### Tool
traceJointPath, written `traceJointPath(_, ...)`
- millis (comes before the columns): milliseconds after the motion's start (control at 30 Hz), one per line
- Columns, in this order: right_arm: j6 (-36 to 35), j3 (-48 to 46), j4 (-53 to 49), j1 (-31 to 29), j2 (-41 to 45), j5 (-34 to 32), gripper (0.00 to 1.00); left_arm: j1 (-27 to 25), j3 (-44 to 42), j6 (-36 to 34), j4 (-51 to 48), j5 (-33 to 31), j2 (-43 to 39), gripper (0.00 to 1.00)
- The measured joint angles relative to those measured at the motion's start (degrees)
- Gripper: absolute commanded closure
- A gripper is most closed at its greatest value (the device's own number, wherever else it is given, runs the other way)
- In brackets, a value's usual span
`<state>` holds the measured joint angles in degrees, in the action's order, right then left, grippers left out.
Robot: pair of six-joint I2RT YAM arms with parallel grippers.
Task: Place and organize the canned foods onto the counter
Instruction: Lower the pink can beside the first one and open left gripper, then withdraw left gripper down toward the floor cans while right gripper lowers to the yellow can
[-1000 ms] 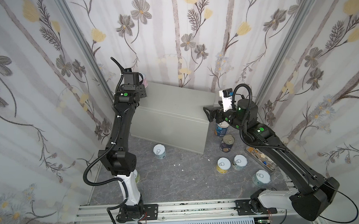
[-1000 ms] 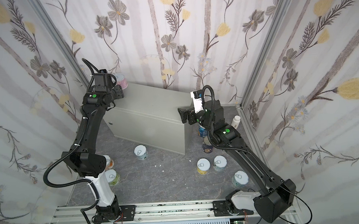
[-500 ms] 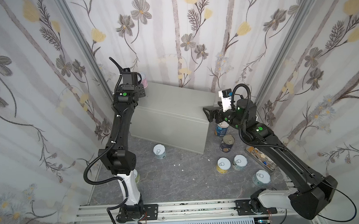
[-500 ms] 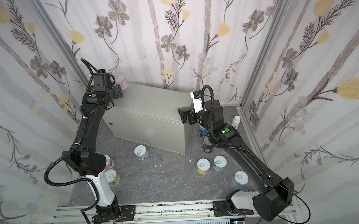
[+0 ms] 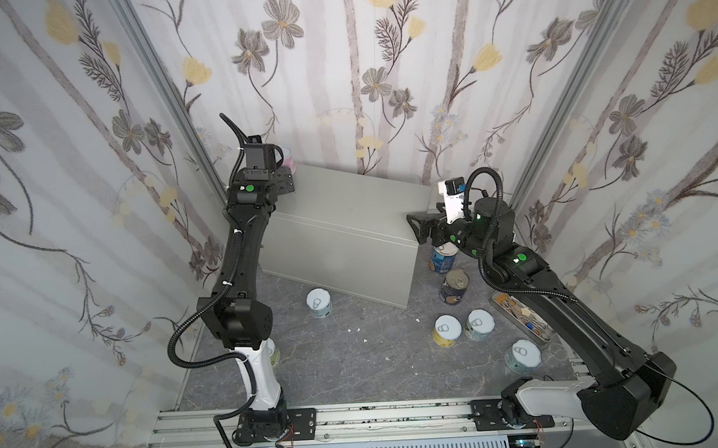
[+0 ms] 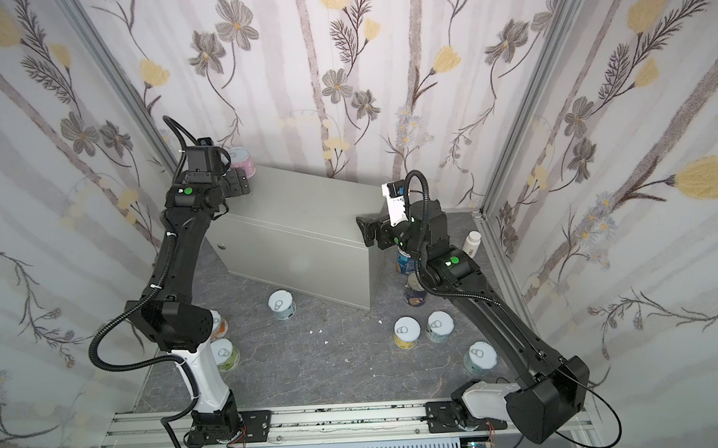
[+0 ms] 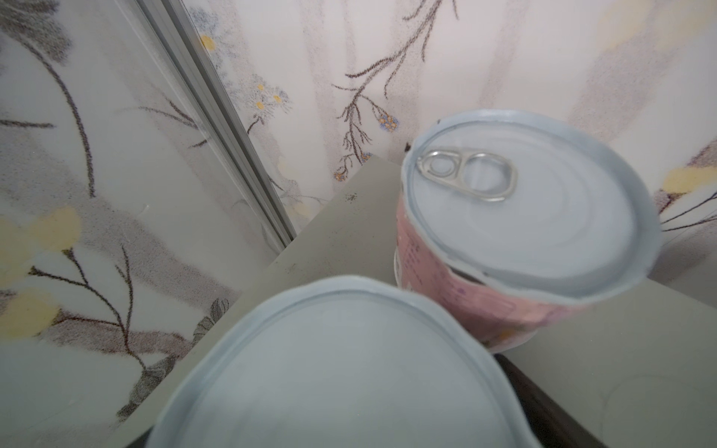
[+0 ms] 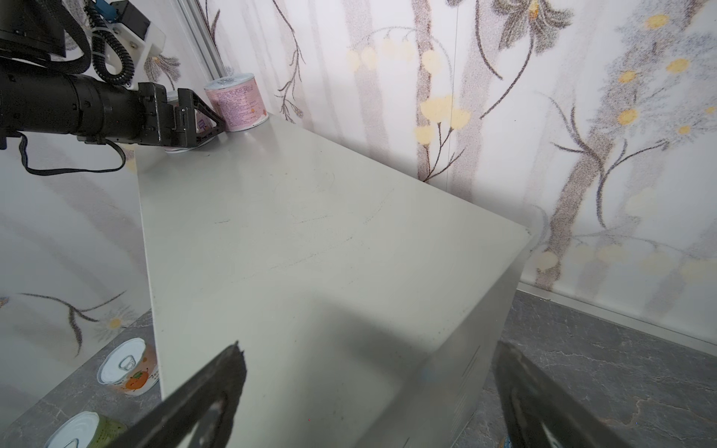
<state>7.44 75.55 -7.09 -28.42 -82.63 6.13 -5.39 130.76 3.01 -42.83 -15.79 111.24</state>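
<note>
The left gripper [image 8: 196,128] straddles a short can [image 7: 341,368] on the counter [image 8: 310,252], at its ten-o'clock corner, just beside a pink can [image 7: 523,217]; I cannot tell whether it is gripping. The right gripper [image 8: 370,349] gapes empty. Both cans look rigid, slick and weighty: best clasped across the side wall.

In the left wrist view, the near can [image 7: 349,372] was found blurred and cut off by the frame's edge; its label was not seen. In the right wrist view, it was largely hidden within the left gripper [image 8: 201,120], and contact could not be determined. The right gripper's fingers [image 8: 209,399] were cut off at the edge. In a top view, the blue can [image 5: 442,259] was partly hidden by the right arm [image 5: 560,303].
</note>
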Motion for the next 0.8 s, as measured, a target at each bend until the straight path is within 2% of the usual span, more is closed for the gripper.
traceJointPath(333,0.02,0.13,-0.48,-0.26,3.39,-0.04,0.00,-0.02,-0.11,0.66,-0.04,2.27,-6.45,0.00)
traceJointPath(567,0.61,-0.22,-3.13,-1.31,9.35,-1.68,0.00,-0.57,-3.78,2.08,0.17,4.85,-15.23,0.00)
traceJointPath(800,1.75,-4.76,-7.56,-3.72,18.18,-5.07,0.00,-6.75,-11.54,2.19,0.42,6.38,-24.20,0.00)
